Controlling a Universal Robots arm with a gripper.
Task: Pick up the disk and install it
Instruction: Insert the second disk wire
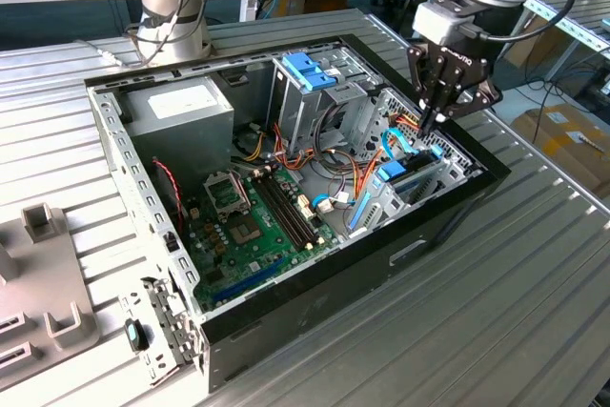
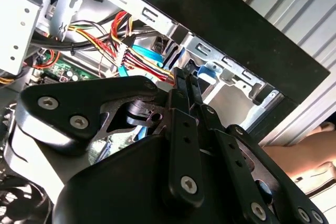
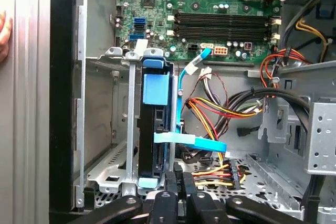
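The disk (image 1: 408, 176) stands on edge in the metal bay at the exterior view's right end of the open computer case (image 1: 448, 226). In the first wrist view the disk (image 3: 156, 90) shows as a dark slab with light-blue carrier tabs, slotted between the bay's metal walls. My gripper (image 1: 428, 124) hangs just above that bay, its fingers pressed together with nothing between them. Both wrist views show the gripper (image 2: 185, 75) (image 3: 178, 176) shut, its tips close over the disk's end and a light-blue flat cable (image 3: 191, 141).
The case holds a green motherboard (image 1: 257, 212), a grey power supply (image 1: 181, 107), a drive cage with a darker blue bracket (image 1: 307, 69), and loose bundled wires (image 3: 220, 111). A person's hand (image 3: 4, 34) rests outside the case wall. Grey fixtures (image 1: 43, 274) sit at the exterior view's left.
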